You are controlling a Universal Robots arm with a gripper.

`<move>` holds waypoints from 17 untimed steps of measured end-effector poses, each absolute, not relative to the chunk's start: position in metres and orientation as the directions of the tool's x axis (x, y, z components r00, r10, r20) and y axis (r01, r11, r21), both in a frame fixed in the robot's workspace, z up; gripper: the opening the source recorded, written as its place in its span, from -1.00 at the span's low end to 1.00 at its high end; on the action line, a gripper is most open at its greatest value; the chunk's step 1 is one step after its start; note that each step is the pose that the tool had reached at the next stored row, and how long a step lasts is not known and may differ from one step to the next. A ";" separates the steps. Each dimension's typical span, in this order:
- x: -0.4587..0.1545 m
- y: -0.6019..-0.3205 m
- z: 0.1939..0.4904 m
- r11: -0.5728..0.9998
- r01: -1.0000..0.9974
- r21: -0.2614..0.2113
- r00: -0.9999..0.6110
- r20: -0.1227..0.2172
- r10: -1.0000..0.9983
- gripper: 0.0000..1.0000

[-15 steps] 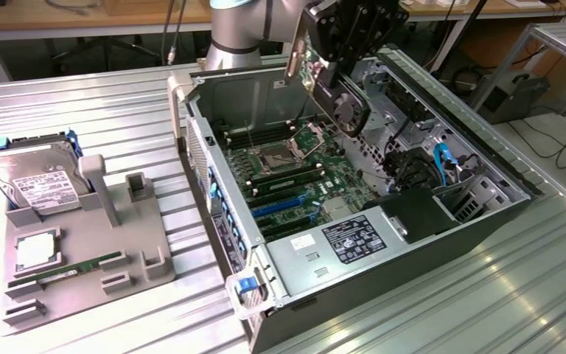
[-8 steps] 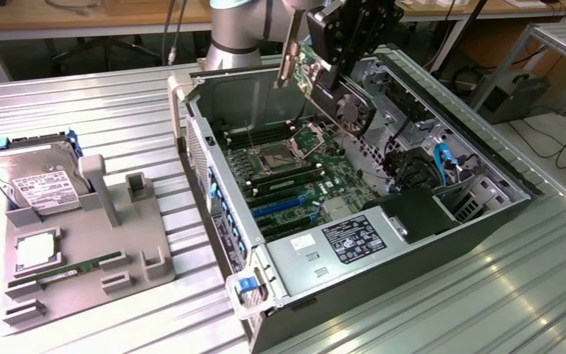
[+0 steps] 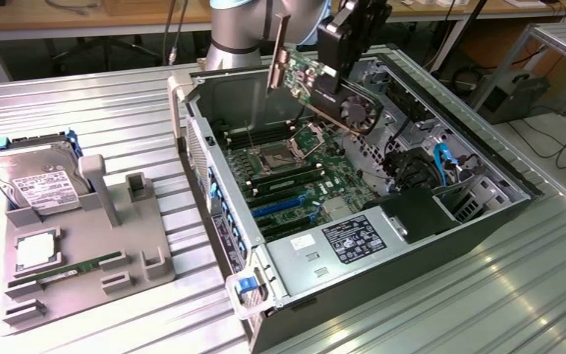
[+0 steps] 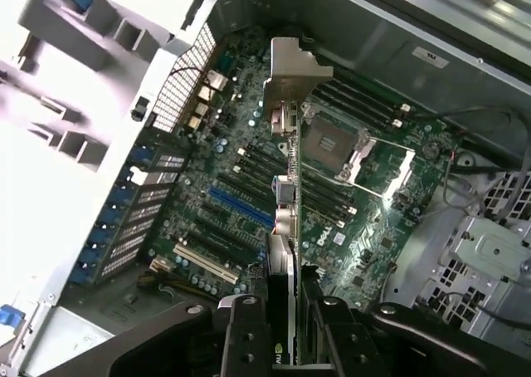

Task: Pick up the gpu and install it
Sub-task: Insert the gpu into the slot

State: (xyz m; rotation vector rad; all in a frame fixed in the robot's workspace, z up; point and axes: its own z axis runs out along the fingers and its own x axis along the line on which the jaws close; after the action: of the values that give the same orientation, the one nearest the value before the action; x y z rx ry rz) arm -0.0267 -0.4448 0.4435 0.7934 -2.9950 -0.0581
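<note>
Fingers (image 4: 247,335) of mine grip the gpu (image 3: 354,110), holding it tilted in the air above the motherboard (image 3: 298,177) inside the open computer case (image 3: 362,295).

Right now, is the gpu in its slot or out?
Out. The gripper holds the gpu above the open case, clear of the motherboard's blue slot.

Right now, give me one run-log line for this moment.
phase: carrying | gripper: shut on gpu | gpu: in the air above motherboard, inside open case | install: not yet seated
</note>
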 end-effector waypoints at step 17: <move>-0.027 -0.445 0.436 0.567 -0.823 0.043 -0.566 0.028 -0.824 -0.47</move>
State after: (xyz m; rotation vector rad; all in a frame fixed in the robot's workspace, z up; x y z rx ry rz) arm -0.0267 -0.4448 0.4361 1.4412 -2.7408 -0.0393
